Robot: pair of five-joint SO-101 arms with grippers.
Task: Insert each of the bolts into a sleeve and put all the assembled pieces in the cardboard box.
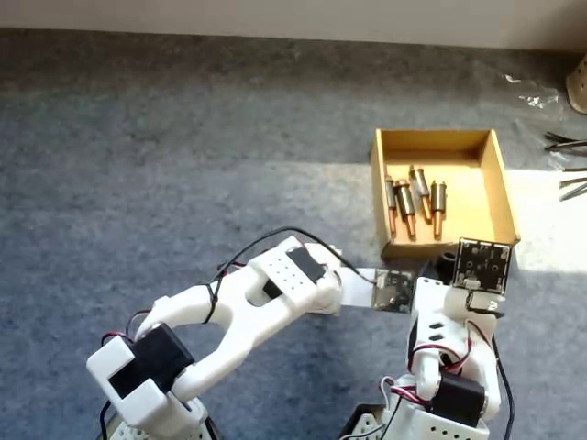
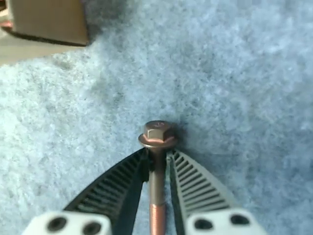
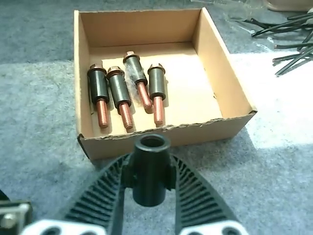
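– Jaws of the left gripper point(image 2: 157, 155) are clamping the bolt point(image 2: 157, 139) by its shank. The head is sticking out past the fingertips and the threaded end is pointing back toward the wrist.
– And the right gripper point(image 3: 150, 165)?
– Its jaws are pinching the black sleeve point(image 3: 151, 188) round its middle, with the bore facing its wrist camera, just in front of the cardboard box point(image 3: 210, 63).
– How are they sitting relative to each other?
– Close together by the box's near corner, with the left arm point(image 1: 275, 293) lying stretched across toward the right. I'm judging that the thread is facing away from the bore, so aligning the axes is looking awkward.
– Four assembled pieces point(image 3: 120, 90) are lying in the box.
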